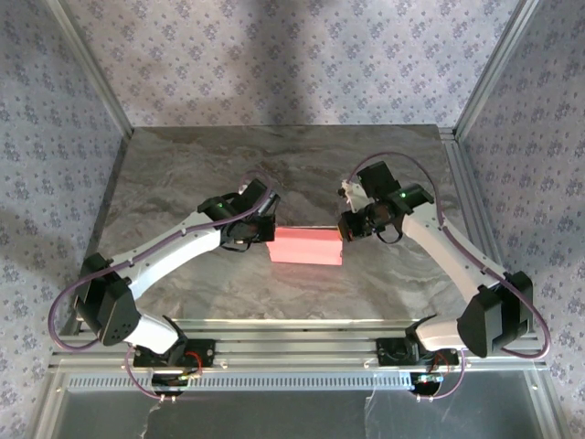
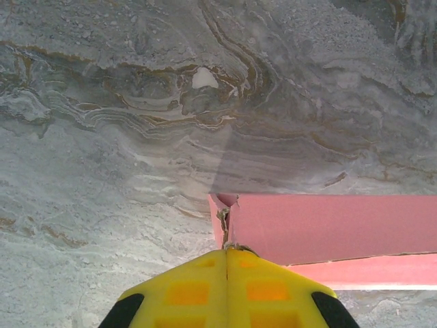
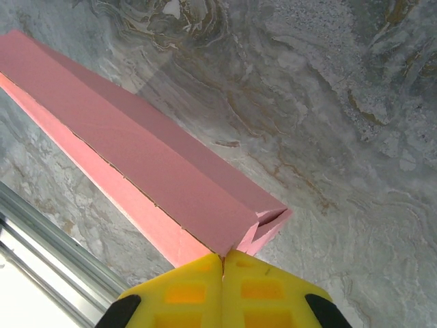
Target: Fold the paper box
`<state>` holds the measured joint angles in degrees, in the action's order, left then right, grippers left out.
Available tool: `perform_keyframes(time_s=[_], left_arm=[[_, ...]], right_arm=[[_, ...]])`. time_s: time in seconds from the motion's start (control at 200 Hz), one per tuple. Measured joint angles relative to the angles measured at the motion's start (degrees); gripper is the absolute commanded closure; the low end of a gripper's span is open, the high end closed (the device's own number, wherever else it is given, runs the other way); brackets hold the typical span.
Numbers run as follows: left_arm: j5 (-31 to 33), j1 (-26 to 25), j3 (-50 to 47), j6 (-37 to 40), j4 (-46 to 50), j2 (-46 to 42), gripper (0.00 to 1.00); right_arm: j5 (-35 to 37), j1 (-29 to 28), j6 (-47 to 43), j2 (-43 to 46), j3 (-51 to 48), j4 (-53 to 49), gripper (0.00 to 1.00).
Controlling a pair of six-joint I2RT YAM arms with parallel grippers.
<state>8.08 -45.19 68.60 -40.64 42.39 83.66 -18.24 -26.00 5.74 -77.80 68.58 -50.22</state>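
The paper box (image 1: 306, 246), a slim pink tube with its ends unsealed, is held up above mid-worktop (image 1: 274, 165). The left jaws and right jaws are each pressed together, tips touching its opposite ends.

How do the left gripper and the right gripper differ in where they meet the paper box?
The left gripper sits at the left end of the paper box, the right gripper at its right end. The left gripper meets a ragged end edge; the right gripper meets a fold beside an open end. Both are shut and yellow-tipped.
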Motion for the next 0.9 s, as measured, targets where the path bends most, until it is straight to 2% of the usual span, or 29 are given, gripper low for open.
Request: perform_keyframes(time_s=[0.38, 0.775, 0.899], left_arm=[[1.3, -0.9, 0.2, -0.5, 0.8, 0.1, 1.00], [2.9, -2.1, 0.4, -1.1, 1.5, 0.2, 1.00], [3.3, -2.6, 0.7, -1.5, 1.9, 0.2, 0.92]], right_arm=[[-2.3, 1.2, 5.0, -1.7, 3.3, -2.1, 1.00], [-2.4, 1.3, 5.8, -2.5, 3.7, -2.8, 1.00], [-2.3, 1.3, 5.7, -1.8, 2.5, -2.8, 1.00]])
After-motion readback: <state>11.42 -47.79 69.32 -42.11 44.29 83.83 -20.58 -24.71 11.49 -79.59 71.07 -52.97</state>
